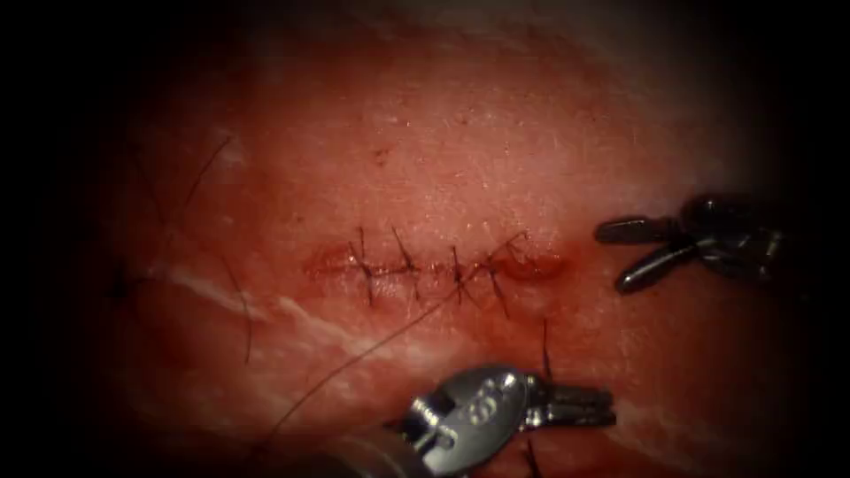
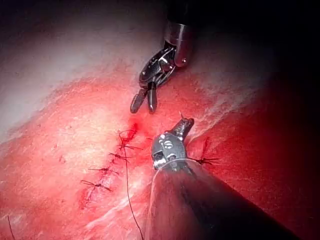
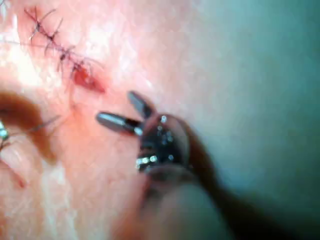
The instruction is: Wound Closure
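Observation:
The cut point(image 1: 434, 265) runs across the middle of the tissue point(image 1: 443, 150) and is held together by several dark stitches point(image 1: 456, 274). Its right end point(image 1: 536, 264) gapes a little, with red fluid in it. A long thread point(image 1: 372, 341) trails from the rightmost stitch toward the lower left. The left tool point(image 1: 609, 409) lies below the cut, jaws shut, empty as far as I can see. A short thread piece point(image 1: 545, 350) stands just above it. The right tool point(image 1: 611, 258) hovers right of the cut with jaws open and empty. The same tools appear as right tool point(image 2: 143, 108) and left tool point(image 2: 187, 122).
Loose thread strands point(image 1: 239, 301) curl over the tissue far left of the cut. Pale fat streaks point(image 1: 310, 323) cross the tissue below the cut. In the right wrist view the open right tool point(image 3: 115, 106) sits just off the cut's point(image 3: 57, 45) gaping end point(image 3: 87, 80).

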`<state>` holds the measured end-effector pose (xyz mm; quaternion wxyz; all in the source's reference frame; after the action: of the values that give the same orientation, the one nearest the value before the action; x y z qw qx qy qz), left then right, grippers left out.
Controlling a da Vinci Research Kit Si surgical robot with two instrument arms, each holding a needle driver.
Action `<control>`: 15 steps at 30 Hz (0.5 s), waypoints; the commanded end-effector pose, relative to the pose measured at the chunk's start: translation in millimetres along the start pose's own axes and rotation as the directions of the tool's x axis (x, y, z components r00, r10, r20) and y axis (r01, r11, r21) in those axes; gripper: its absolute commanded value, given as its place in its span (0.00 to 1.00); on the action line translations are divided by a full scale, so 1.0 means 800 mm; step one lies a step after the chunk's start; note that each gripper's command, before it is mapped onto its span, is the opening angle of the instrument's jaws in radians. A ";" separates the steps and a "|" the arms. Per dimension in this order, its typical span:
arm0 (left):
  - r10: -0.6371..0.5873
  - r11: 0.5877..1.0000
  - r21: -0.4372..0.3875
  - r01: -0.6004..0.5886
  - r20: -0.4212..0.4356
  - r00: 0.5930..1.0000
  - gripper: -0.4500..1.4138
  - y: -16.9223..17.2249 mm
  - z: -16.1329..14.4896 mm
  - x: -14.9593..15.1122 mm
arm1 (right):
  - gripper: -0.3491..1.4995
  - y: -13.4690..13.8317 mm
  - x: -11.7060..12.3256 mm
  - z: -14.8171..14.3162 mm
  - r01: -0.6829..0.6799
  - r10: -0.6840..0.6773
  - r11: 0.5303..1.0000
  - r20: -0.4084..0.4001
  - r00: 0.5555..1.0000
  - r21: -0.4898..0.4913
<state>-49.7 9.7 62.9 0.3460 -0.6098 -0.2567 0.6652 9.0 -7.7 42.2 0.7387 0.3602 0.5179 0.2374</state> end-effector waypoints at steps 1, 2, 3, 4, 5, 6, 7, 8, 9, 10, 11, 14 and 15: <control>-0.013 1.000 -0.016 0.013 0.001 1.000 0.00 0.0003 0.0006 -0.0009 | 0.79 -0.0005 -0.0014 0.0008 -0.005 0.005 1.000 0.001 1.000 0.003; -0.014 0.999 -0.030 0.014 0.003 1.000 0.00 0.0006 0.0003 -0.0006 | 0.79 -0.0005 -0.0014 0.0008 -0.005 0.005 1.000 0.001 1.000 0.003; -0.015 0.999 -0.041 0.015 0.005 1.000 0.00 0.0009 -0.0001 -0.0004 | 0.79 -0.0005 -0.0014 0.0008 -0.005 0.005 1.000 0.001 1.000 0.003; -0.004 0.997 -0.073 0.005 0.011 1.000 0.00 0.0018 -0.0008 0.0003 | 0.79 -0.0005 -0.0014 0.0009 -0.004 0.004 1.000 0.001 1.000 0.003; 0.037 0.996 -0.084 -0.036 0.009 0.999 0.00 0.0023 -0.0011 0.0005 | 0.79 -0.0005 -0.0014 0.0009 -0.004 0.004 1.000 0.001 1.000 0.003; 0.096 0.991 -0.095 -0.094 0.016 0.995 0.00 0.0030 -0.0014 0.0007 | 0.79 -0.0006 -0.0015 0.0009 -0.003 0.003 1.000 0.001 1.000 0.003; 0.138 0.986 -0.103 -0.134 0.030 0.990 0.00 0.0036 -0.0016 0.0008 | 0.79 -0.0006 -0.0017 0.0010 -0.002 0.002 1.000 0.001 1.000 0.003; 0.197 0.975 -0.114 -0.190 0.049 0.979 0.00 0.0044 -0.0018 0.0010 | 0.79 -0.0006 -0.0018 0.0010 -0.001 0.001 1.000 0.001 1.000 0.002; 0.249 0.962 -0.127 -0.240 0.060 0.967 0.00 0.0050 -0.0020 0.0011 | 0.79 -0.0006 -0.0019 0.0011 -0.001 0.001 1.000 0.001 1.000 0.002; 0.301 0.948 -0.128 -0.291 0.073 0.951 0.00 0.0055 -0.0021 0.0011 | 0.79 -0.0007 -0.0020 0.0011 0.000 0.000 1.000 0.001 1.000 0.002; 0.374 0.923 -0.128 -0.362 0.092 0.923 0.00 0.0062 -0.0021 0.0013 | 0.79 -0.0007 -0.0020 0.0011 0.000 0.000 1.000 0.001 1.000 0.002; 0.576 0.818 -0.118 -0.563 0.157 0.802 0.00 0.0076 -0.0022 0.0016 | 0.79 -0.0007 -0.0021 0.0014 0.000 0.000 1.000 -0.011 1.000 0.001; 0.613 0.790 -0.113 -0.602 0.176 0.771 0.00 0.0077 -0.0023 0.0017 | 0.80 -0.0008 -0.0021 0.0014 0.000 0.000 1.000 -0.020 1.000 0.003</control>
<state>-48.0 7.4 56.3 0.0498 -0.5879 -0.0705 0.8043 9.2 -8.3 42.4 0.7337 0.3545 0.5275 0.2403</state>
